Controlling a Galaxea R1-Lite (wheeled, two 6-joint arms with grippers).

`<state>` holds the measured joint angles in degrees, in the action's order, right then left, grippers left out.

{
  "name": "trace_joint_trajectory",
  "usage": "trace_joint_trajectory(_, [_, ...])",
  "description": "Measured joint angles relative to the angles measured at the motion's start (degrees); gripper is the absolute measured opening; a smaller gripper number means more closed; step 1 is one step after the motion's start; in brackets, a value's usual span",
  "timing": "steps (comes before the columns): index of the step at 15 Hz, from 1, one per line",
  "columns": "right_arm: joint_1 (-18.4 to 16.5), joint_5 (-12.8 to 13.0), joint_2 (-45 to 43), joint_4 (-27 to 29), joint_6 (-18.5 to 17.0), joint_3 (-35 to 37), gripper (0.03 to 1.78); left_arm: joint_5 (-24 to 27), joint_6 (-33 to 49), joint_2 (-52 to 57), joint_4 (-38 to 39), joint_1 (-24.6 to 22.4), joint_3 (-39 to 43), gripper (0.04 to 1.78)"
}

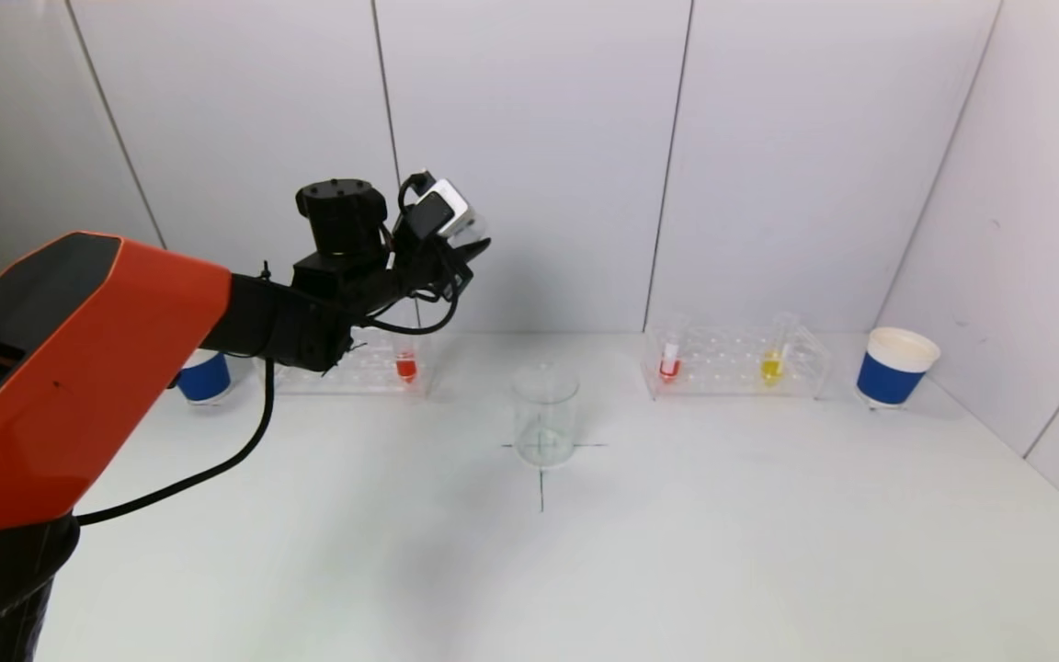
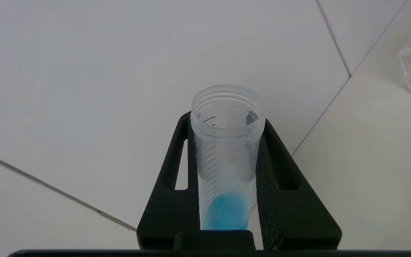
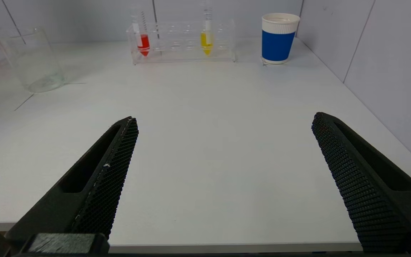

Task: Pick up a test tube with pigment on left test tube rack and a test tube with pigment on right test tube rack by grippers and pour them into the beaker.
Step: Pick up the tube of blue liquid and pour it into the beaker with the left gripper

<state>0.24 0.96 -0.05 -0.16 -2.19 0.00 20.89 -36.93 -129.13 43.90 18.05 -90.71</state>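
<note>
My left gripper [image 1: 467, 241] is raised high above the left rack [image 1: 369, 366], left of the beaker. In the left wrist view it [image 2: 227, 119] is shut on a clear test tube [image 2: 227, 157] with blue pigment at its bottom. The empty glass beaker [image 1: 545, 416] stands at the table's middle on a cross mark. A red tube [image 1: 406, 365] stays in the left rack. The right rack [image 1: 723, 354] holds a red tube [image 1: 670, 360] and a yellow tube [image 1: 773, 360]. My right gripper [image 3: 223, 119] is open and empty at the table's near edge, out of the head view.
A blue paper cup [image 1: 203, 375] stands left of the left rack, half behind my arm. Another blue cup [image 1: 895, 368] stands right of the right rack, near the side wall [image 1: 1026, 230]. White walls close the back and right.
</note>
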Motion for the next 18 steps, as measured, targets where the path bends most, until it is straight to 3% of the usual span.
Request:
trace_joint_trajectory(9, [0.0, 0.0, 0.0, 0.0, 0.0, 0.0, 1.77, 11.7, -11.9, -1.3, 0.0, 2.6, 2.4, 0.46])
trace_joint_trajectory(18, [0.0, 0.0, 0.0, 0.0, 0.0, 0.0, 1.77, 17.2, -20.7, -3.0, -0.1, 3.9, 2.4, 0.46])
